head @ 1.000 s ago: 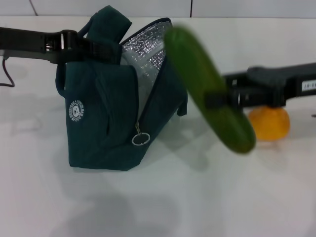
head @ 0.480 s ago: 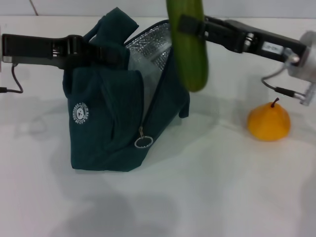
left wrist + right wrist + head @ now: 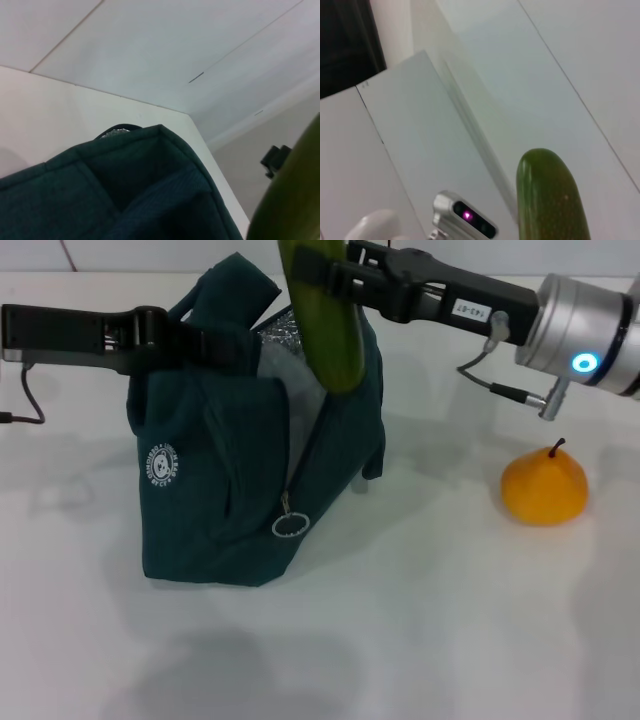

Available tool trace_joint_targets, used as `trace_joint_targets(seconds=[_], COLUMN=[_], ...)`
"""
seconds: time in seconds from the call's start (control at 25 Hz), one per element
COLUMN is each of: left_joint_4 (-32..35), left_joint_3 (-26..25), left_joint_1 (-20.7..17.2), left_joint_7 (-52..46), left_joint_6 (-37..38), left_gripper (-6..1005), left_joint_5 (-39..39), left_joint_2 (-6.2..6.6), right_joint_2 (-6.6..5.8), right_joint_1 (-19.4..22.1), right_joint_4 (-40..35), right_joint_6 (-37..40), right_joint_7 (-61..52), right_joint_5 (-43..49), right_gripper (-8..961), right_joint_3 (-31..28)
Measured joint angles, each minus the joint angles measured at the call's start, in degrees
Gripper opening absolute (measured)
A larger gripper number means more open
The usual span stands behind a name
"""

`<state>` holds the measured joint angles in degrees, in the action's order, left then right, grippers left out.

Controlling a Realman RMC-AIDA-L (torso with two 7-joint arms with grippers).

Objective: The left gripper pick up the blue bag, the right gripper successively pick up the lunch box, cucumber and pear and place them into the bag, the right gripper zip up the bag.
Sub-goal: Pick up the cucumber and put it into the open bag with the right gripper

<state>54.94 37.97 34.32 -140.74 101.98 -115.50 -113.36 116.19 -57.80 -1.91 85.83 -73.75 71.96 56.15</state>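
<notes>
**Cucumber held over open bag**

Right gripper (image 3: 322,272): top centre of the head view, its arm running in from the upper right, silver wrist lit blue-white. Fingers pinch the cucumber (image 3: 325,315) near its upper part.

Cucumber: dark green, hanging nearly upright with a slight tilt, upper end cut off by the top edge of the frame. Lower end sits in front of the bag's open mouth, against the foil lining (image 3: 285,345); whether the tip is already inside cannot be told. In the right wrist view only its rounded end (image 3: 550,195) shows, at lower right. In the left wrist view a green blur of it (image 3: 295,200) fills the lower right corner.

Left gripper (image 3: 225,345): upper left of the head view, arm entering from the left edge. Fingers are closed on the bag's upper fabric by the handle, holding the mouth up.

Bag (image 3: 215,490): teal-blue, standing on the table (image 3: 450,620), left of centre. Zip undone, ring pull (image 3: 288,526) hanging low on the front; white round logo (image 3: 160,464) on the side panel.

Pear (image 3: 543,485): orange-yellow, stem up, on the table at right, well apart from the bag and below the right arm's wrist.
</notes>
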Motion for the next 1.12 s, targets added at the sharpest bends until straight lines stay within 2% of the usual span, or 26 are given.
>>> trace_joint_targets(seconds=[0.24, 0.92, 1.0, 1.12], left_joint_4=[-0.10, -0.29, -0.34, -0.41], left_joint_3=[0.17, -0.07, -0.08, -0.09], left_joint_1=[0.13, 0.38, 0.40, 0.40], left_joint_7=[0.10, 0.12, 0.12, 0.12], left_joint_6=[-0.08, -0.92, -1.12, -1.19], left_gripper=[58, 59, 59, 59], left_joint_5=[0.83, 0.96, 1.03, 1.07], left_joint_2=[0.17, 0.25, 0.24, 0.22], right_joint_2=[0.00, 0.00, 0.00, 0.00], right_joint_1=[-1.98, -3.54, -4.12, -4.90], right_joint_4=[3.23, 7.64, 8.58, 10.65], right_joint_6=[-2.02, -2.07, -2.08, -2.44], right_joint_7=[2.34, 5.55, 6.41, 8.24], right_joint_5=[0.17, 1.35, 1.89, 6.14], right_gripper=[596, 597, 597, 596], right_joint_3=[-0.20, -0.84, -1.71, -7.04])
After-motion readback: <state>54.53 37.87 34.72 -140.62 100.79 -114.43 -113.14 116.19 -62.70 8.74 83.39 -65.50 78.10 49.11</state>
